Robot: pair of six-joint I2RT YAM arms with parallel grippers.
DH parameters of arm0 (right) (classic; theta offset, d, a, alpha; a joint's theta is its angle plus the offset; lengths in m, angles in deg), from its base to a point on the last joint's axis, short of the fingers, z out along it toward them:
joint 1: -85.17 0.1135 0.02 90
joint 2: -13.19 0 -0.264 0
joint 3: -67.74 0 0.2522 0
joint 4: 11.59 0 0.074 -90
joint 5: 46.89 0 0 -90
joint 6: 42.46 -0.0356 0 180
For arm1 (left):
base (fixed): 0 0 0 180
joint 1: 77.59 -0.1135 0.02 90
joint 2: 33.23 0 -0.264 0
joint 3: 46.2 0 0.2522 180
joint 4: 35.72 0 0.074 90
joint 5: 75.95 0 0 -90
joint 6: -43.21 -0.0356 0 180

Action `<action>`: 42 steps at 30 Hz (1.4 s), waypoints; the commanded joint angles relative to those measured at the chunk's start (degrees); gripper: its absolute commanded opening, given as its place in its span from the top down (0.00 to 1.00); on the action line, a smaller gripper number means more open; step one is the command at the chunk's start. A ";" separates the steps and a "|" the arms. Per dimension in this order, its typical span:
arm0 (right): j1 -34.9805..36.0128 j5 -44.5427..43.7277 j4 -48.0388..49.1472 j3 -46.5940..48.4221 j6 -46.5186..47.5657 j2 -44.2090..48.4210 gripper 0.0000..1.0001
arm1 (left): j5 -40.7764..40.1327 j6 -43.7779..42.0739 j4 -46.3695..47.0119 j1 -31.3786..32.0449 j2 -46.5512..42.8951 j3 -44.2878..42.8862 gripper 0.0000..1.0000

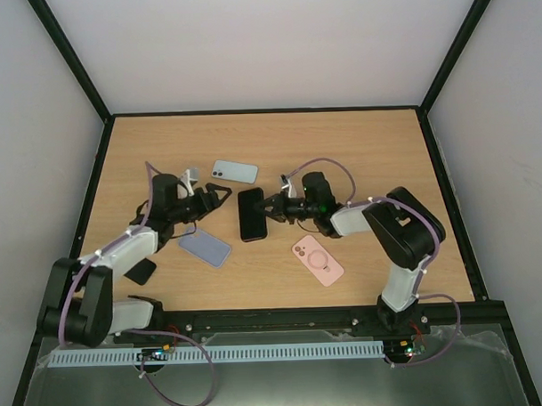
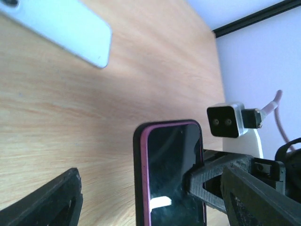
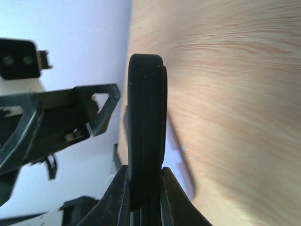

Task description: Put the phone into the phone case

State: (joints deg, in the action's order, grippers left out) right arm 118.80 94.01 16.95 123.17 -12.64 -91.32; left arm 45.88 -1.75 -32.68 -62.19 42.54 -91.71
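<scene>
Lettering was too small to read anywhere. Light wood-grain tabletop (image 1: 358, 146), black frame (image 1: 268, 109), white walls (image 1: 265, 43). Right gripper (image 1: 273, 209) clamped the right long edge of the black purple-rimmed slab phone (image 1: 252, 214) at table centre. Left gripper (image 1: 223, 195) gaped wide just left of it. Lavender rectangular phone case (image 1: 205, 247) lay flat nearby, toward the arms.

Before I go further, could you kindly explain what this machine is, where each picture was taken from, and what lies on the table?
These are two robot arms bolted at a wooden table's near edge. One picture looks down from above; the other two come from a camera on each wrist. The right pincer grips a dark phone by its side; the left pincer is open beside it. On the table lie a pale blue phone or case, a lavender case and a pink case.
</scene>
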 commanded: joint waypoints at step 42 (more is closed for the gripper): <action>3.38 10.28 64.24 -6.95 -36.75 -1.61 0.98 | 19.01 15.48 14.08 -3.81 -17.12 4.08 0.95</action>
State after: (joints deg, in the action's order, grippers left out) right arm 121.95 105.87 64.99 116.85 -49.53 -92.28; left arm 65.10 19.62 -13.60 -65.99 28.07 -84.45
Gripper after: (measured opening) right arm 0.086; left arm 0.077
